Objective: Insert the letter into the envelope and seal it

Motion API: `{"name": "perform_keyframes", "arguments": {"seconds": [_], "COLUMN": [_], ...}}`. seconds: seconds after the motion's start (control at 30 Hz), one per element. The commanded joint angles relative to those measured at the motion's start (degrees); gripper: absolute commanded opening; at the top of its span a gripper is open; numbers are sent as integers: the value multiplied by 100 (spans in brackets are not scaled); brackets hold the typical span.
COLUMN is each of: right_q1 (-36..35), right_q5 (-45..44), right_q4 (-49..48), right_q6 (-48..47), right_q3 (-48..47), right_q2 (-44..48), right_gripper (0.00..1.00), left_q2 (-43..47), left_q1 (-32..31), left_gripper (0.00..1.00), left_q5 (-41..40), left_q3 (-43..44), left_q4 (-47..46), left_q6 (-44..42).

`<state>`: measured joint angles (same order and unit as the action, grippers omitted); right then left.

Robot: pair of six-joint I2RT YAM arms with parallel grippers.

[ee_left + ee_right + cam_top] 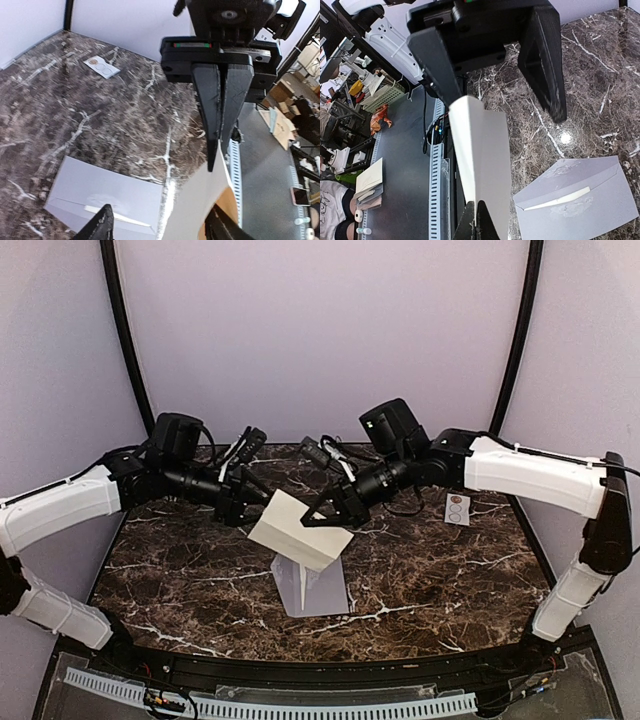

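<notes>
The letter (300,530), a folded white sheet, hangs in the air above the table between both grippers. My right gripper (479,225) is shut on its far edge, and the sheet (482,150) stretches away from the pinched fingers. My left gripper (162,227) is open at the letter's other end. The sheet (200,200) passes between its fingers, closer to the right fingertip (222,225). Flat on the marble below lies the grey-lavender envelope (315,585), flap open. It also appears in the wrist views, envelope (105,195) and envelope (580,200).
A small white sticker sheet (457,510) with circles lies at the table's right rear; the same sticker sheet (101,66) shows in the left wrist view. A slotted cable rail (300,705) runs along the near table edge. Flat walls enclose the back.
</notes>
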<state>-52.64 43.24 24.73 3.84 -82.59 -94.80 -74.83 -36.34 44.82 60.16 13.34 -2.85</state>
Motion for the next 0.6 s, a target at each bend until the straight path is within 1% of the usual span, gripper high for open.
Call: {"name": "perform_keyframes", "arguments": {"seconds": [0.0, 0.03, 0.1, 0.2, 0.27, 0.33, 0.4, 0.5, 0.57], "right_q1": [43, 43, 44, 39, 28, 5, -9, -17, -28], "right_q5": [-270, -284, -314, -253, -177, -152, -106, -37, -44], "right_q4": [-535, -559, -568, -548, -563, -591, -639, -680, -654], "right_q6": [199, 212, 229, 232, 245, 249, 252, 284, 289], "right_q3": [238, 269, 297, 311, 318, 315, 320, 333, 309], "right_q2": [396, 431, 453, 462, 467, 479, 480, 471, 467], "right_gripper": [0, 0, 0, 0, 0, 0, 0, 0, 0], "left_q2": [660, 800, 962, 1023, 991, 844, 682, 481, 357], "left_q1": [285, 309, 319, 292, 124, -196, -338, -448, -513], "left_gripper": [68, 73, 77, 81, 83, 84, 85, 90, 91], "left_q5": [-626, -651, -619, -178, -129, -132, -188, -286, -271], "left_q3": [141, 143, 183, 332, 400, 454, 527, 637, 698], "left_q4": [3, -15, -92, -262, -350, -339, -259, -73, -45], "left_q6": [-20, 1, 123, 584, 762, 778, 732, 607, 566]}}
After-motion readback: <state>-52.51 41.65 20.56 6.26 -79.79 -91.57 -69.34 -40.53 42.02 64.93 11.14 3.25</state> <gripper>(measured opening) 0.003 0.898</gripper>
